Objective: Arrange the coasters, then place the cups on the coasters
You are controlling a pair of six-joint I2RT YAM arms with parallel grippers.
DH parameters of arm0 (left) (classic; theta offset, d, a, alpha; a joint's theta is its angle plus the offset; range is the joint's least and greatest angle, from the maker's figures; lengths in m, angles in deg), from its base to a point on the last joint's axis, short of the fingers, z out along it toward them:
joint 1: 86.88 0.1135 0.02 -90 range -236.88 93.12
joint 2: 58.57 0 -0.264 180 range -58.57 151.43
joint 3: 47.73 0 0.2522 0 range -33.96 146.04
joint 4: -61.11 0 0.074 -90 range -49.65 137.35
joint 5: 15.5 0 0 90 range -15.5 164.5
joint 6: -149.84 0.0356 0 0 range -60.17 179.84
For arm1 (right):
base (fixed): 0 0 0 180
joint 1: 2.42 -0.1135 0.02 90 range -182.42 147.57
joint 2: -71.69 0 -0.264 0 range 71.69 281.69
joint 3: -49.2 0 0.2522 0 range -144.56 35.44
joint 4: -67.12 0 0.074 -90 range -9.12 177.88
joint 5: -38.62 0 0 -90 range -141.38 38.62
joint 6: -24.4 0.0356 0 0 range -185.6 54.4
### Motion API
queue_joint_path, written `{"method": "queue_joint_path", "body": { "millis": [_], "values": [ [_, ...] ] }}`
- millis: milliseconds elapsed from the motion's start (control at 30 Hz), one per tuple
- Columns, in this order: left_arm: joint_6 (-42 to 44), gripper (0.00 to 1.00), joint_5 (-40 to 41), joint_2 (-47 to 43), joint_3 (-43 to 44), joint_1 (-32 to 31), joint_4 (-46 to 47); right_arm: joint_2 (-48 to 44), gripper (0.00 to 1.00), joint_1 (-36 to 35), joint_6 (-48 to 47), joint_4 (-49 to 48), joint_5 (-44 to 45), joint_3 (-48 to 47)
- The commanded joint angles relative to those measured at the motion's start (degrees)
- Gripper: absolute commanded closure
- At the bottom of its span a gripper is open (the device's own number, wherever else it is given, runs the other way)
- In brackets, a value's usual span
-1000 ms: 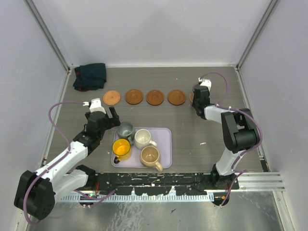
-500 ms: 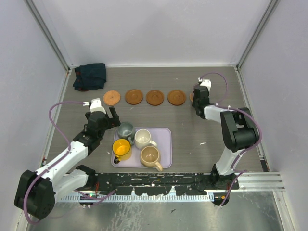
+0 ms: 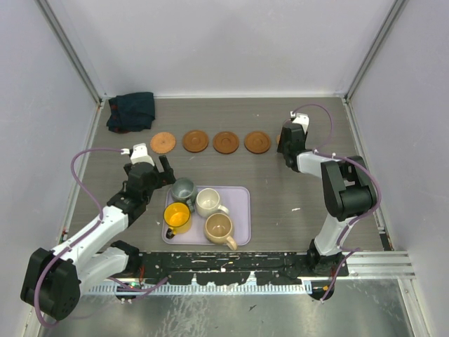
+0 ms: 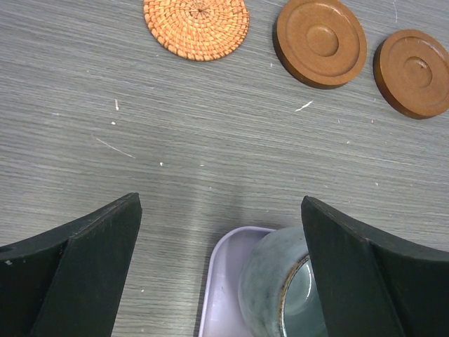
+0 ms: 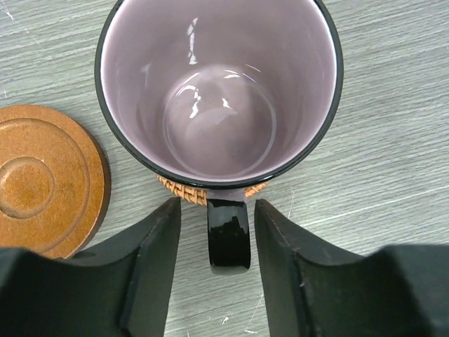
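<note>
Looking along the far side of the surface [image 3: 295, 189], I see the coasters [image 3: 226, 142] laid in a straight, evenly spaced row, so each cup gets its own spot. At the right end the purple cup [image 5: 217, 91] stands upright on a woven coaster [image 5: 177, 187], just beside a wooden coaster [image 5: 42, 179]. The right gripper [image 5: 216, 210] sits low in front of it. Its jaws are parted to either side of the dark handle [image 5: 228, 239] with a gap on both sides, so it grips nothing, and I take that cup as delivered.

The other four wait on the lavender tray [image 3: 242, 210] near the arms: the yellow cup [image 3: 176, 215], white cup [image 3: 208, 201], tan cup [image 3: 219, 227] and grey-green cup [image 4: 280, 288], the last at the tray's far left corner. The left gripper [image 4: 221, 232] hangs over that one, jaws spread wide and empty. The cup lies under one finger rather than centred, so I'd guess the gripper must shift across before closing. A dark cloth [image 3: 131, 111] lies bunched in the far left corner.
</note>
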Motion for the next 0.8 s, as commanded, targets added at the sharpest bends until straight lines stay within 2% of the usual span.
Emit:
{"method": "queue_joint_path", "body": {
  "millis": [0, 167, 367, 500, 667, 767],
  "values": [
    [0.66, 0.02, 1.37, -0.70, 0.83, -0.20, 2.50, -2.57, 0.46, 0.23, 1.69, -2.12, 0.78, -0.81],
    [0.66, 0.02, 1.73, -0.82, 0.73, -0.22, 2.45, -4.07, 0.44, 0.19, 2.36, -2.34, 0.39, 0.61],
    [0.25, 0.02, 1.60, -0.49, 0.74, -0.20, 2.62, -4.68, 0.46, 0.21, 2.36, -1.83, 0.74, 0.61],
    [0.13, 0.02, 1.29, -0.31, 0.72, -0.20, 2.63, -4.79, 0.52, 0.19, 2.36, -1.37, 1.20, 0.56],
    [-0.04, 0.02, 1.32, -0.79, 0.62, -0.20, 2.54, -5.08, 0.65, 0.13, 2.45, -0.62, 1.28, 0.79],
    [-0.12, 0.02, 1.27, -0.87, 0.58, -0.25, 2.58, -5.75, 0.69, 0.16, 2.54, -0.27, 0.86, 1.43]
  ]
}}
